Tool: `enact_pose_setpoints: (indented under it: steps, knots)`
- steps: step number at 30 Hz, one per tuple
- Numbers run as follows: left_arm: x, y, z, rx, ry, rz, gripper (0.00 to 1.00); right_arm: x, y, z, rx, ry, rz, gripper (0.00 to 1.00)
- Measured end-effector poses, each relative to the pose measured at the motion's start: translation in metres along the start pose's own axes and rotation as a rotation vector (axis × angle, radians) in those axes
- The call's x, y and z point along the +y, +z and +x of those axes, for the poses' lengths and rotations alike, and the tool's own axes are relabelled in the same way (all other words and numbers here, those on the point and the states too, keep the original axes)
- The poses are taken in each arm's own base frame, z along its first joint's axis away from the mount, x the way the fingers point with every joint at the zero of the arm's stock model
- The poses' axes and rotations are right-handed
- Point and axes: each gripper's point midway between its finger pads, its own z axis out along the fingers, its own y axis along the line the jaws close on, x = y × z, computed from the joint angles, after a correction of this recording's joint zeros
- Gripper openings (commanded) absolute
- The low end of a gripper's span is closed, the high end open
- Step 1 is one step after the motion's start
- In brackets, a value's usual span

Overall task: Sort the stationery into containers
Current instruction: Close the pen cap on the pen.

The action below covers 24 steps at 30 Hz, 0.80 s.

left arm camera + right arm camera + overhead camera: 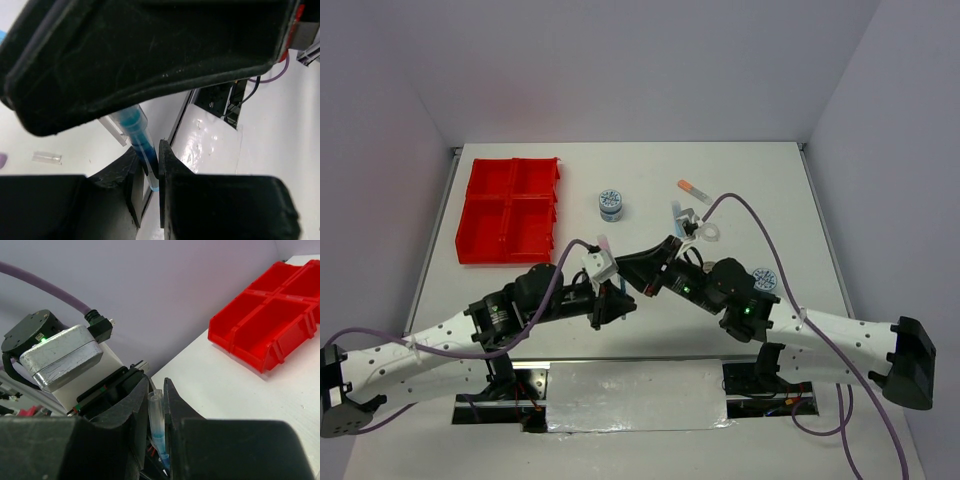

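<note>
A thin blue pen with a clear cap is held between both grippers where they meet mid-table. My left gripper (pixel 613 303) is shut on its blue end (pixel 139 137); in the left wrist view the gripper (pixel 153 167) pinches it. My right gripper (pixel 632 272) is shut on the clear cap end (pixel 157 422), its fingertips (pixel 156 390) closing on it from both sides. The red four-compartment tray (pixel 510 210) stands at the far left and shows in the right wrist view (pixel 270 325); its compartments look empty.
One blue-lidded tub (pixel 611 204) stands right of the tray and another (pixel 764 281) by the right arm. An orange-capped marker (pixel 694 189), a light-blue marker (pixel 678 215), a tape roll (pixel 708 234) and a purple marker (pixel 603 243) lie behind the grippers.
</note>
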Motion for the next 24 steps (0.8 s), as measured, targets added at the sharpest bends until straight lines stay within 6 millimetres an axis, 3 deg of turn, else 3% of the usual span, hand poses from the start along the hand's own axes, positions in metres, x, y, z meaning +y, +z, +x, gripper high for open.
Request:
enact_pose_setpoints:
  steps: [4, 8, 12, 16, 20, 24]
  knots:
    - [0.002, -0.001, 0.005, 0.020, 0.002, -0.009, 0.00, -0.001, -0.001, 0.002, -0.002, 0.010, 0.009, 0.00]
    - [-0.003, 0.001, -0.003, -0.027, 0.022, 0.018, 0.00, 0.006, -0.009, -0.010, -0.005, 0.004, 0.026, 0.00]
    - [-0.010, 0.000, -0.011, -0.134, 0.026, 0.063, 0.00, 0.015, -0.019, -0.020, 0.025, -0.025, 0.040, 0.13]
    - [-0.014, -0.001, -0.012, -0.175, 0.021, 0.090, 0.00, 0.018, -0.027, -0.024, 0.050, -0.047, 0.052, 0.20]
    - [-0.018, 0.000, -0.020, -0.210, 0.025, 0.108, 0.00, 0.021, -0.035, -0.033, 0.049, -0.064, 0.056, 0.39]
    - [-0.020, 0.005, -0.032, -0.257, 0.022, 0.122, 0.00, 0.018, -0.043, -0.036, 0.065, -0.095, 0.082, 0.46]
